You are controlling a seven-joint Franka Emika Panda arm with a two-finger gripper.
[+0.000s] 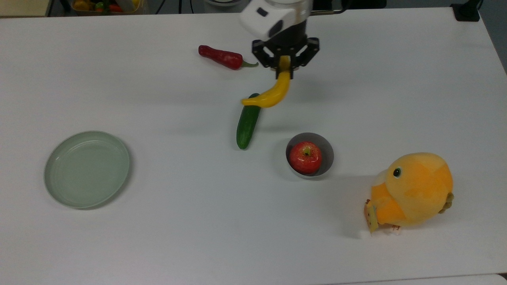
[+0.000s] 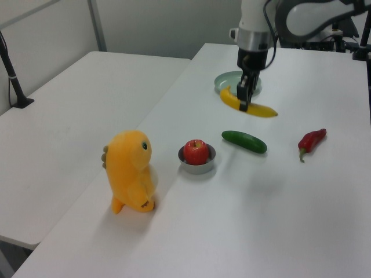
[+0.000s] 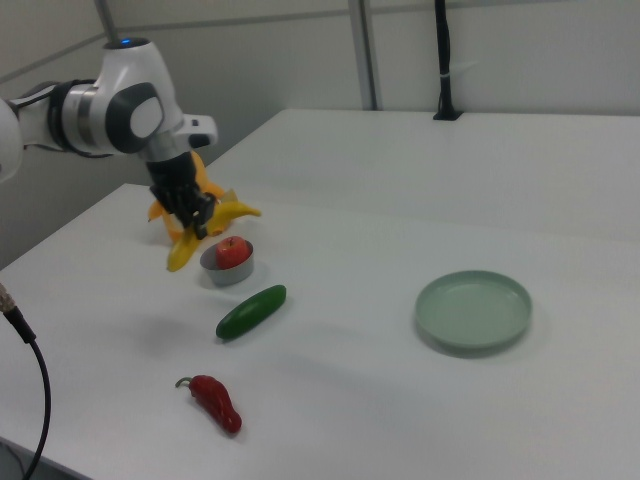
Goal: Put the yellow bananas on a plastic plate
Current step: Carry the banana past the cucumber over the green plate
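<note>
banana (image 1: pixel 272 94), slim, curved and bright yellow with pointed ends, hangs clear of the table in the gripper (image 1: pixel 284 65), whose fingers are closed on its middle. in the top view its upper end is hidden behind the gripper, and its lower tip overlaps the cucumber (image 1: pixel 248 123) top. plate (image 1: pixel 86 169), pale grey-green and bare, lies well apart toward 8 o'clock.

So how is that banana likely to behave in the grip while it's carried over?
The banana is probably stiff: it holds its curve in the air with no sag. Gripped near its middle by the gripper, with its length sticking out on both sides, it may pivot or swing between the jaws. Its skin looks smooth, so it could slip.
</note>
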